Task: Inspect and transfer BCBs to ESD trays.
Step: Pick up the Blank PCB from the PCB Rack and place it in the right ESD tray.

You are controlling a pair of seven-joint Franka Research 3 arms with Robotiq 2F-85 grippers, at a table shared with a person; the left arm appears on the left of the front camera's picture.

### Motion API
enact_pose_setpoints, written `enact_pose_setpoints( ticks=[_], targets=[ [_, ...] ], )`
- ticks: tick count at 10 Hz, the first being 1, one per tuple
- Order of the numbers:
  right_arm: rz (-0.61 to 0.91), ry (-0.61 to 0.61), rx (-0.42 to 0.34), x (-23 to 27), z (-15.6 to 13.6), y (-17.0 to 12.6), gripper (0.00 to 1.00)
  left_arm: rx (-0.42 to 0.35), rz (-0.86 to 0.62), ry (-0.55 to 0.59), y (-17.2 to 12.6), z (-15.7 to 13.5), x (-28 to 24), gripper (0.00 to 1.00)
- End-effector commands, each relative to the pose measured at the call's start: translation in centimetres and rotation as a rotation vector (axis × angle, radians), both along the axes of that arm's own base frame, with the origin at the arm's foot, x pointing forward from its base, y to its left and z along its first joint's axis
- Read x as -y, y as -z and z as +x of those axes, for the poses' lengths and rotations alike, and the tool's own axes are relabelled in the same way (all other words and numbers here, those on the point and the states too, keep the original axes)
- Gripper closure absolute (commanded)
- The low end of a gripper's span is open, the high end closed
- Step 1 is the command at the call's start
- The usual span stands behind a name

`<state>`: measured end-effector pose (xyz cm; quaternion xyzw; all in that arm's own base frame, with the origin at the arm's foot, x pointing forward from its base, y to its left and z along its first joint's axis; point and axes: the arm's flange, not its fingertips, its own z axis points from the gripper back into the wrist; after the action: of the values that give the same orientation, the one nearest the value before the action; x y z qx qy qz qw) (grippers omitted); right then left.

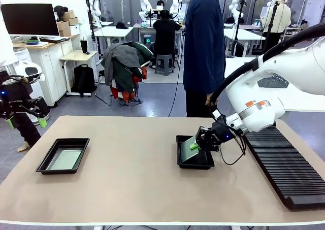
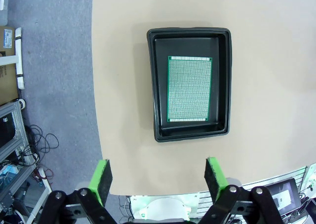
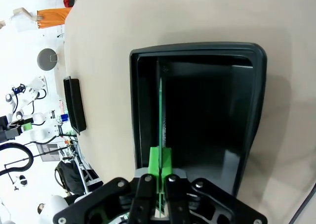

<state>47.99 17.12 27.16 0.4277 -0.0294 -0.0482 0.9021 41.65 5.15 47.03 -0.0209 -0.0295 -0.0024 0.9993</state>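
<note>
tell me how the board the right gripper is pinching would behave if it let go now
Likely stiff: the board runs straight from the right gripper without sagging. Standing on edge, tilted in the black tray, it would probably tip flat. Thin, so probably light.

Two black ESD trays (image 1: 62, 155) (image 1: 194, 160) sit on the tabletop (image 1: 132, 184). Two green BCBs (image 1: 66, 159) (image 1: 191, 151) are in view, one per tray. One long black ribbed rack (image 1: 284, 165) lies at the right.
</note>
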Motion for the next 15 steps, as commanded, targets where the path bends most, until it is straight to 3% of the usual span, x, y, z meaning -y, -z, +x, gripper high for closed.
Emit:
enact_pose_setpoints(
  ticks=[1, 9, 15],
  targets=[
    [-0.006, 0.018, 0.005, -1.0, 0.3, 0.5, 0.98, 0.008, -0.009, -0.001, 0.2, 0.0, 0.0, 0.00],
    [-0.045, 0.012, -0.020, -0.3, 0.2, -0.4, 0.95, 0.008, -0.009, -0.001, 0.2, 0.0, 0.0, 0.00],
    [-0.155, 0.020, -0.052, -0.7, -0.2, -2.9, 0.59, 0.008, -0.009, -0.001, 0.2, 0.0, 0.0, 0.00]
  ],
)
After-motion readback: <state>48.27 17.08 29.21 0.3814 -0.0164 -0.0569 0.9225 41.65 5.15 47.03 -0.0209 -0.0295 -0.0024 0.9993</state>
